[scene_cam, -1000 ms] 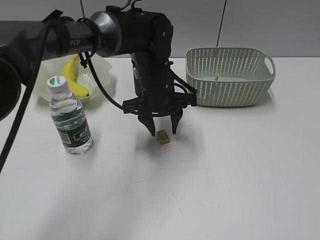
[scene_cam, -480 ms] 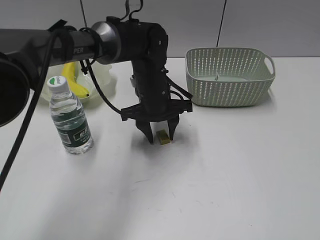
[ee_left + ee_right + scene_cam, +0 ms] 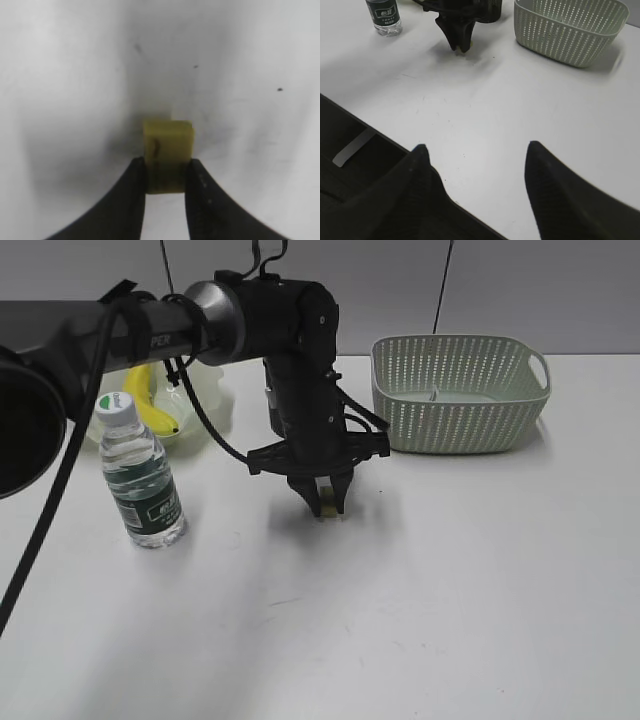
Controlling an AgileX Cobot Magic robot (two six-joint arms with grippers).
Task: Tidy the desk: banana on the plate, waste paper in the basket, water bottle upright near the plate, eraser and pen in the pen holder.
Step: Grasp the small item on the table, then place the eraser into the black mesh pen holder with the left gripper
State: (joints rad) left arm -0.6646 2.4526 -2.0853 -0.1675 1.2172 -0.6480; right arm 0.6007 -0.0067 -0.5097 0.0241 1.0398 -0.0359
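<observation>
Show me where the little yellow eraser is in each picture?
Exterior view: the eraser is at centre, between the left gripper fingers.
Left wrist view: lower centre, pinched between the two black fingers.
Right wrist view: hidden behind the fingers, near the top.
Shared landmark: the left gripper.

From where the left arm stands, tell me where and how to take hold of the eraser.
Grip the eraser across its two flat side faces, coming straight down from above. It is a small yellowish block lying flat on the desk, with clear space around it, so only a top approach lets the fingers straddle it. The left gripper already sits that way, fingertips against both sides.
</observation>
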